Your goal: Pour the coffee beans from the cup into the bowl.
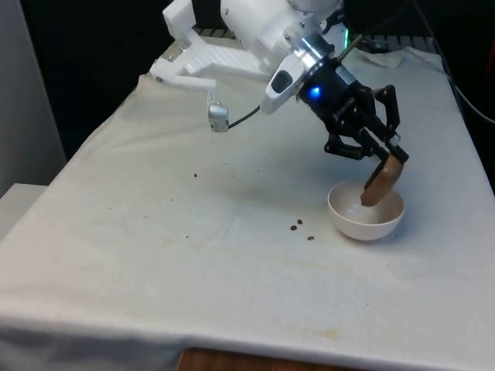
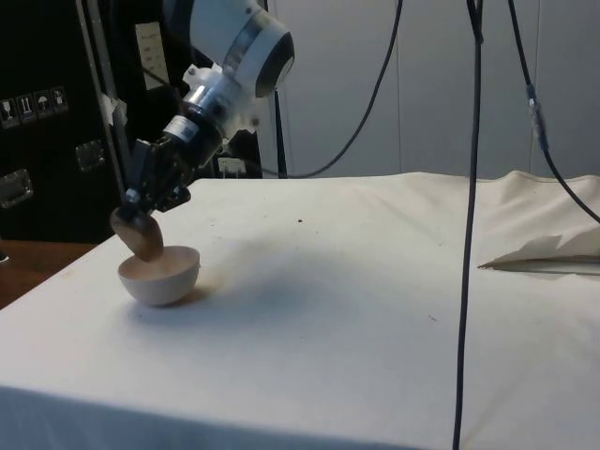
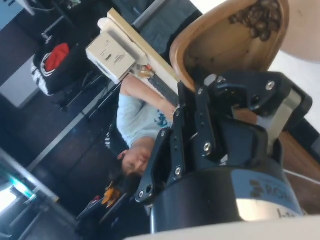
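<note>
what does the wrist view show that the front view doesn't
Wrist view alone: coffee beans gathered inside the tilted cup, and a person in a light shirt beyond the table. Front view alone: stray beans on the white cloth beside the bowl. Both: the gripper gripping the tipped brown cup over the bowl.

Partial letters "RO" on the end effector (image 3: 227,95) body, the rest cut off. Handling-symbol stickers on the dark case (image 2: 37,141), wording unreadable.

Front view faces along the table, side view crosses it; both share the bowl (image 1: 366,212), wrist view close above.
</note>
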You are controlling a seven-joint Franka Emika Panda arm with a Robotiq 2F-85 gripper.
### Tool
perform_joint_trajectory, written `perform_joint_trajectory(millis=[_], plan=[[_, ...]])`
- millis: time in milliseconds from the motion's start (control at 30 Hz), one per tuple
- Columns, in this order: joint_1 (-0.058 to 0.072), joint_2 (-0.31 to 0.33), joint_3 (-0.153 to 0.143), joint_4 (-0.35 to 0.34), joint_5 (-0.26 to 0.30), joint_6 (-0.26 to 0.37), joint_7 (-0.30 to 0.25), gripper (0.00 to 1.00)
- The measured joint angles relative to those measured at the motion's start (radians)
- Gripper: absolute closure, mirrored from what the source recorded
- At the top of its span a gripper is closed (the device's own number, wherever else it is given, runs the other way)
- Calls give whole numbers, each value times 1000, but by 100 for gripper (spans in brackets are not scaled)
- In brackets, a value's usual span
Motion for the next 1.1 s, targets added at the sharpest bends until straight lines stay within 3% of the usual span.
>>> perform_joint_trajectory(millis=[500,1100], plan=[[-2,15,-52,2,71,-126,-66,97],[-4,22,-87,4,99,-223,-79,97]])
